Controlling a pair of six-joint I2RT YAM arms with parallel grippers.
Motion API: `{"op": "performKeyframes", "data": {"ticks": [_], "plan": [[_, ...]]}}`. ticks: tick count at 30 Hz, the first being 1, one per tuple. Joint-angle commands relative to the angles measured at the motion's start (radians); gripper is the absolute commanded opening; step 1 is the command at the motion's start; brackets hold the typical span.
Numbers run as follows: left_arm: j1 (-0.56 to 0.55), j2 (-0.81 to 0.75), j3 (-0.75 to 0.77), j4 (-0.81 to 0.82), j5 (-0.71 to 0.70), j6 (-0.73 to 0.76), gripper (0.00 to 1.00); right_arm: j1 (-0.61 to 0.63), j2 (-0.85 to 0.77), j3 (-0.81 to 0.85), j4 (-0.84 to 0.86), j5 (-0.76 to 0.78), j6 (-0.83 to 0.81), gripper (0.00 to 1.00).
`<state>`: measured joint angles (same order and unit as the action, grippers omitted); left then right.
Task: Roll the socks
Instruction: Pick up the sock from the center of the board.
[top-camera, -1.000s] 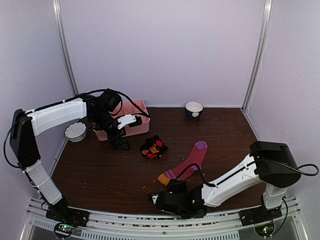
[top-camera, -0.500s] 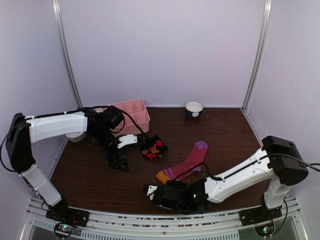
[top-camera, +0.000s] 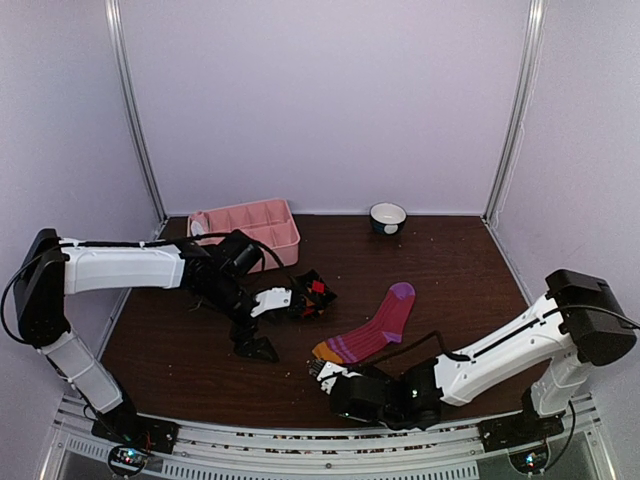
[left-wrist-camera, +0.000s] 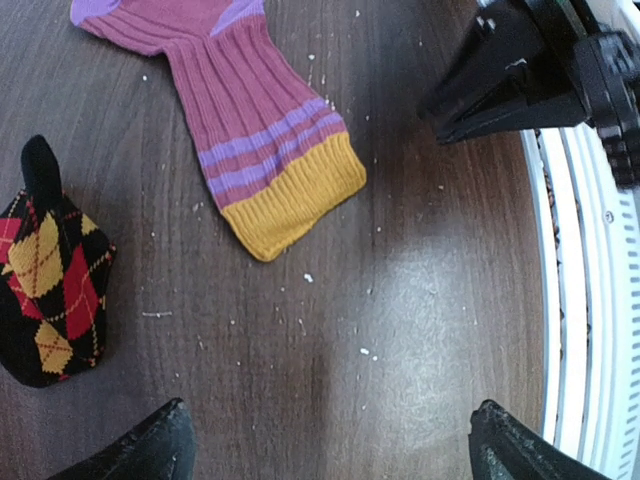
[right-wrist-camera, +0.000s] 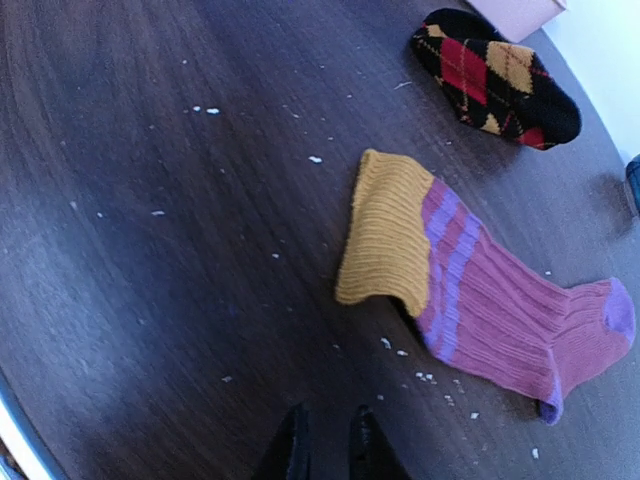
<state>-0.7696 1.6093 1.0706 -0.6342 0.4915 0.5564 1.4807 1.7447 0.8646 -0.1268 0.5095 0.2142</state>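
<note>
Left hand mostly off-frame below, argyle sock clipped at edge.

pink tray, small bowl, dark table

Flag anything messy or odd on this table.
Small white specks litter the dark table, including around the pink sock; they look like crumbs or lint. That sock lies flat and unrolled, its yellow cuff slightly lifted, while the argyle sock is bundled.
</note>
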Motion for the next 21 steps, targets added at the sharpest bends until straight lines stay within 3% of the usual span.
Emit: {"op": "performKeyframes", "data": {"ticks": [1,4,5,6,7,9,13,21], "plan": [[0.001,-0.025,0.006,0.062,0.052,0.017,0.98,-0.005,-0.065,-0.045,-0.029,0.146,-0.094,0.24],[0.016,-0.018,0.019,0.028,0.040,0.018,0.98,-0.005,-0.031,-0.026,-0.066,0.175,-0.208,0.32],[0.027,-0.024,0.019,0.021,0.046,0.013,0.98,-0.005,-0.025,-0.022,-0.065,0.184,-0.239,0.39],[0.040,-0.032,0.021,0.013,0.054,0.008,0.98,-0.004,-0.019,-0.022,-0.056,0.192,-0.273,0.49],[0.056,-0.042,0.023,0.004,0.067,0.004,0.98,-0.005,-0.016,-0.023,-0.035,0.194,-0.302,0.75],[0.092,-0.061,0.026,-0.017,0.093,0.001,0.98,-0.005,0.001,-0.016,-0.012,0.194,-0.359,0.86],[0.154,-0.086,0.032,-0.067,0.111,0.014,0.98,-0.010,0.066,0.027,0.010,0.212,-0.433,0.85],[0.217,-0.141,0.005,-0.100,0.117,0.034,0.98,-0.029,0.168,0.076,0.099,0.281,-0.573,0.66]]}}
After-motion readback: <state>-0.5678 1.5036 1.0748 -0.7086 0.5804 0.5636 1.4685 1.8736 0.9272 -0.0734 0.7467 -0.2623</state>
